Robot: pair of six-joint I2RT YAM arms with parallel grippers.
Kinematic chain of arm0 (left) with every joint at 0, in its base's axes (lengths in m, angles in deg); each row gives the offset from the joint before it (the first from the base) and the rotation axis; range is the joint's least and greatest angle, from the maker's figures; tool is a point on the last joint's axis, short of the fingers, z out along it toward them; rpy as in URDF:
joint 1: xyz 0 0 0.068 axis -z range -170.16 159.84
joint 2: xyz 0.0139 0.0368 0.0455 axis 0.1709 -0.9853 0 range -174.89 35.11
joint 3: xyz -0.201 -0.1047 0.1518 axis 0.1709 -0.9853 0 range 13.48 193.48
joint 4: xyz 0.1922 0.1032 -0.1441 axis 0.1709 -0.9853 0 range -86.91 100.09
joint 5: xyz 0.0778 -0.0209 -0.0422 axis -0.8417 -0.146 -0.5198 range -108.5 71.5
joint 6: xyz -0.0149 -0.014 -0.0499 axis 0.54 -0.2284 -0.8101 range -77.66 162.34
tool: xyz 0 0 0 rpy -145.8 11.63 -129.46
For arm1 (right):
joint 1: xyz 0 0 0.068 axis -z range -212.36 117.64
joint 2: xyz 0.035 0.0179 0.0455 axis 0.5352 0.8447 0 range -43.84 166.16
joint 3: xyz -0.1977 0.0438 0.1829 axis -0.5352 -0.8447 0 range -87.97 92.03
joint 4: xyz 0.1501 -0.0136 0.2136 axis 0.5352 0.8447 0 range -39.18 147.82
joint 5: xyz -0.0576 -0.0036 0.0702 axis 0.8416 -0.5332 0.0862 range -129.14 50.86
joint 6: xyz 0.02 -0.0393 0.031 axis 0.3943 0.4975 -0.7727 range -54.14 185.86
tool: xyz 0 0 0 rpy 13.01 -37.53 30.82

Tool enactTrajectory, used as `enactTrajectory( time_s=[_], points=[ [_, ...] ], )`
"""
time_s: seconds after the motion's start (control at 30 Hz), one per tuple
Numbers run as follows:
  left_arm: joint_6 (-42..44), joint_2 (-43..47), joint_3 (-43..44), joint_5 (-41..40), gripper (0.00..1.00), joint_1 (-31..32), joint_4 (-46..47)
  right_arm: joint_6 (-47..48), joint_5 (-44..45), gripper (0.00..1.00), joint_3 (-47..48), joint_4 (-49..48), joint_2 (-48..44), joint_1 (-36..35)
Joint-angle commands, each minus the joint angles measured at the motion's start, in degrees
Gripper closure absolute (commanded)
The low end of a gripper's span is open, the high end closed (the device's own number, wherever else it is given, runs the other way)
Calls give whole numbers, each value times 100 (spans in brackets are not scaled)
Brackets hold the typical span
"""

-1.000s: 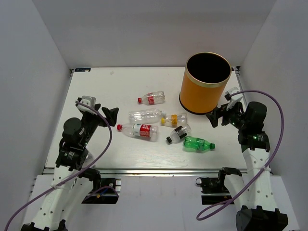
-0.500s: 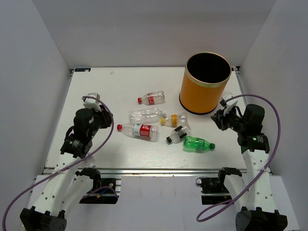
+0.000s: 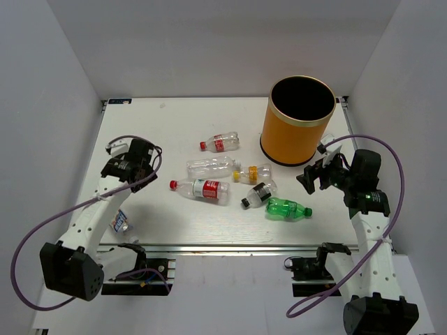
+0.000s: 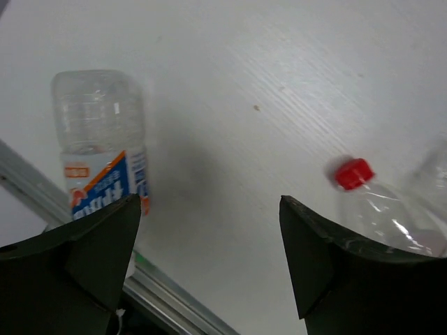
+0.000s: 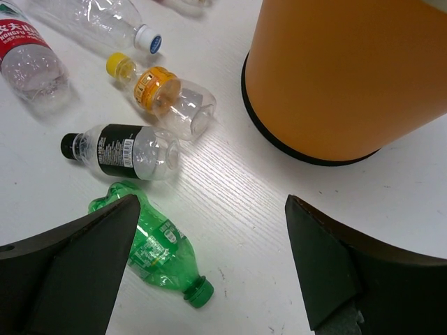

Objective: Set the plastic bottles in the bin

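Several plastic bottles lie mid-table: two red-labelled [image 3: 219, 143] [image 3: 201, 188], a plain clear one [image 3: 209, 167], a yellow-capped one [image 3: 253, 172], a black-labelled one [image 3: 258, 193] and a green one [image 3: 288, 209]. A clear bottle with a blue and orange label [image 3: 121, 222] [image 4: 98, 139] lies at the front left edge. The orange bin [image 3: 297, 118] stands upright at the back right. My left gripper [image 3: 143, 167] [image 4: 209, 202] hangs open and empty left of the near red cap [image 4: 353, 173]. My right gripper [image 3: 311, 178] [image 5: 211, 202] is open and empty between the green bottle [image 5: 150, 251] and the bin [image 5: 349, 77].
White walls close in the table on three sides. A metal rail [image 4: 181, 307] runs along the near edge, just beyond the blue-labelled bottle. The right arm's purple cable [image 3: 391, 150] loops beside the bin.
The left arm has moved to the left and front, uncovering the blue-labelled bottle. Both grippers closed briefly and stand open again. No bottle has moved.
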Motion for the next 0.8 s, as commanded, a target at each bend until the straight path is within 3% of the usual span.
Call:
enactTrajectory(
  time_s=[0.0, 0.17, 0.37, 0.5, 0.77],
  points=[
    [-732, 31, 218, -970, 9, -59, -1043, 83, -136, 10, 3, -44, 21, -7],
    [-1189, 31, 324, -1331, 8, -164, -1799, 83, -285, 10, 28, 8, -6, 2],
    [-1251, -267, 70, -1455, 1, -551, -1933, 118, -426, 10, 2, 79, -199, 28],
    [-751, -268, -370, -1112, 0, -972, -1205, 127, -487, 10, 29, 149, -252, 19],
    [-233, -329, -546, -656, 0, -1903, -825, 197, -531, 10, -6, 123, -217, 19]
  ],
)
